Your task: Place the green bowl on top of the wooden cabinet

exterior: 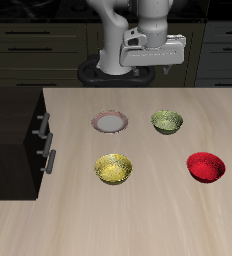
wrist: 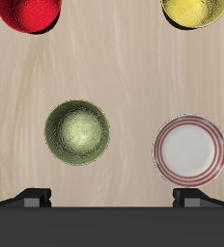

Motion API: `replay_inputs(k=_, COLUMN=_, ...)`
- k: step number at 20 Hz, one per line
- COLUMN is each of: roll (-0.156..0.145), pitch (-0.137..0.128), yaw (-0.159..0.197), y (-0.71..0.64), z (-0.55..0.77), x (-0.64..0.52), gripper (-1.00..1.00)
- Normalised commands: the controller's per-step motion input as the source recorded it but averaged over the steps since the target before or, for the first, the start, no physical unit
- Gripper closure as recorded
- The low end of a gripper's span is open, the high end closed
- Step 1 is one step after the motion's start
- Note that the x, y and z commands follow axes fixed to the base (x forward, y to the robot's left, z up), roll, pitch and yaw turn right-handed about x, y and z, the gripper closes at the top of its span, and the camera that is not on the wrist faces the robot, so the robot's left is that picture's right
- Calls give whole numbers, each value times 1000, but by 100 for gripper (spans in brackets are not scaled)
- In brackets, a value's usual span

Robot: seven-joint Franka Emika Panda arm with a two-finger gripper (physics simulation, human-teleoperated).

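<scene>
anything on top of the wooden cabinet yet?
Nothing on the part of the wooden cabinet top in view; the picture's edge cuts off the rest. The green bowl sits on the table.

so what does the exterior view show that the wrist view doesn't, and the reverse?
Exterior only: the wooden cabinet with its silver handles, the robot arm, and the dark drawers behind the table. Wrist only: a straight-down look into the bowls. Both: the green bowl, the plate, the yellow bowl, the red bowl, and the gripper fingertips, apart and holding nothing.
</scene>
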Motion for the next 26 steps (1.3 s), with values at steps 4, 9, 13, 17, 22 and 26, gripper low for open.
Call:
replay_inputs(k=4, roll=-7, pitch=23, yaw=-3, y=70, z=-17, x=216, gripper=-100)
replay_inputs(k=9, roll=-7, pitch=-2, yaw=-9, y=-10, z=67, x=79, gripper=-100)
replay_inputs(k=13, roll=11, pitch=-20, yaw=28, y=161, z=96, x=1, gripper=-100)
replay_inputs(k=17, roll=28, pitch=-8, yaw=12, y=115, z=12, x=-88, gripper=-100)
replay_inputs(k=22, roll=-22, pitch=8, yaw=1, y=-67, z=-32, x=128, gripper=-100)
replay_inputs(k=26, roll=-3, pitch=4, yaw=-5, y=-6, z=-97, x=25, gripper=-100)
